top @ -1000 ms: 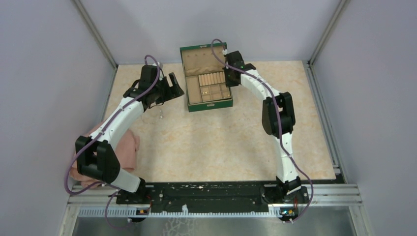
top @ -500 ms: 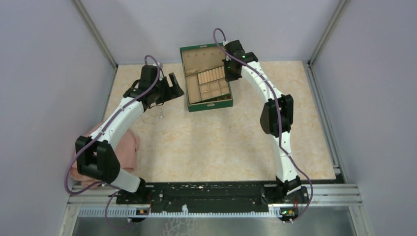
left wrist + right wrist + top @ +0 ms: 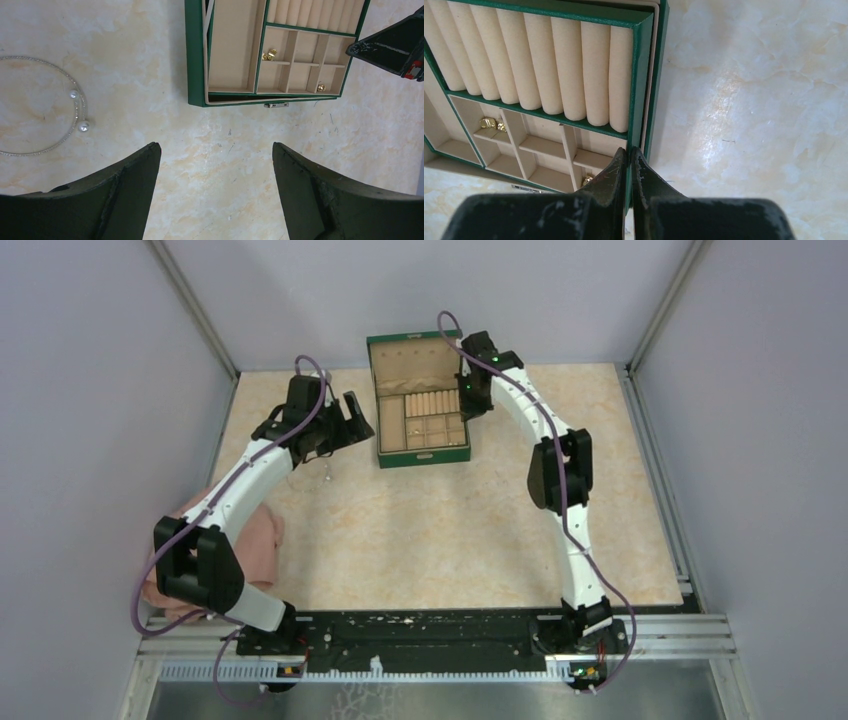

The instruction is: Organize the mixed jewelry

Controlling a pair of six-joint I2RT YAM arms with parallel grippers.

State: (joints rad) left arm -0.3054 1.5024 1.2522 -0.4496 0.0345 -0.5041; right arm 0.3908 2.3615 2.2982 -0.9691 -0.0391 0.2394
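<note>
Pink cloth (image 3: 262, 530) bunched at the left edge of the counter (image 3: 450, 530), toward the near-left corner, we ignore it

Left gripper (image 3: 216, 147) hangs over the far-left part of the counter, jaws spread wide, nothing in them; we read that as ready to drop onto a piece

Wire loop (image 3: 77, 109), thin, open-ended, with two pearl tips, lies flat on bare counter toward the left edge. It is off to the side of the left gripper, not between the fingers, and apart from the green box (image 3: 196, 60). It looks like the one loose piece left outside, so probably next to go

Green box sits open at the far edge, about centre, lid back so the compartments are reachable. Long plain bay on its left side is bare; ring rolls (image 3: 549, 65) run along the far part

Gold pair (image 3: 270, 55) sits in a small square compartment beside the long bay; lone gold piece (image 3: 321, 88) is in the near-right compartment. These look sorted already

Right gripper (image 3: 629, 160) is at the box's right wall, near its near-right corner, fingers pressed together with only a slit. The tips pinch the right wall of the box's lift-out tray. The lone gold piece is just inside that wall by the tips, and we judge the lifted tray is being set back into the box here
</note>
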